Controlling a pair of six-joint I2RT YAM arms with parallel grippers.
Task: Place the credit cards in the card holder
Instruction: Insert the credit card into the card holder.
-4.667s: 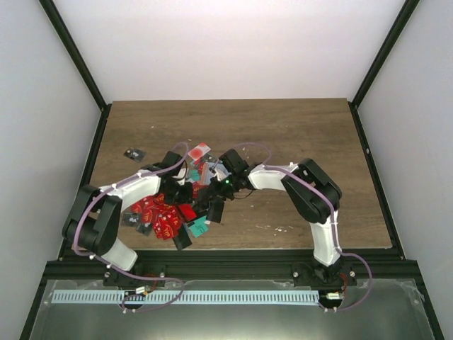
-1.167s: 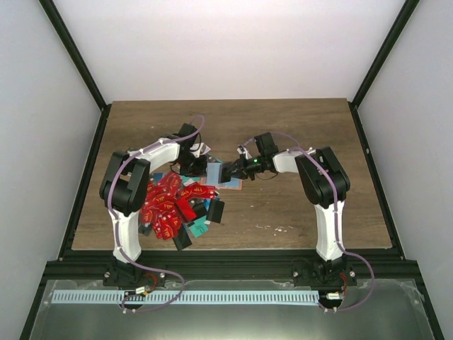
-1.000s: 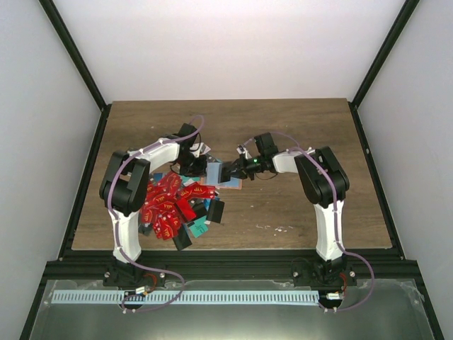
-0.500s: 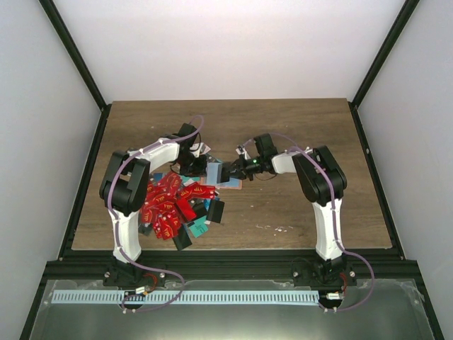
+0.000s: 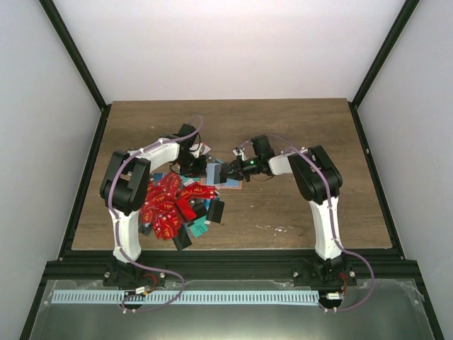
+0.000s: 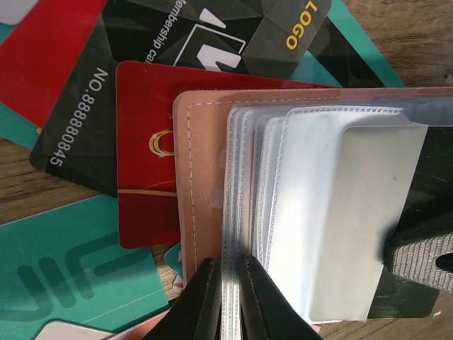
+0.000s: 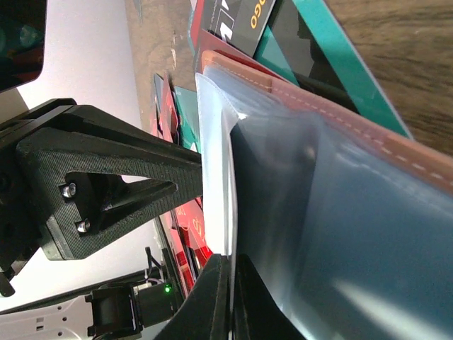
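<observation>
Pinched by left gripper [image 6: 225, 283], clear sleeves [image 6: 311, 212] of salmon-pink stitched card holder [image 6: 202, 184], right gripper [image 7: 228, 273] clamped on a dark card partly in one sleeve, glossy red card [image 6: 145, 184] overlapped ahead of left gripper.

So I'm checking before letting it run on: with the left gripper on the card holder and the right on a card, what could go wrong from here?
1. The left gripper pinches thin clear sleeves of the card holder, and the right gripper a dark card partly in one; pulling apart could tear one or let it slip free.
2. The holder lies on a loose red card, so it may slide.
3. Neither gripper is free to pick up a card.
</observation>
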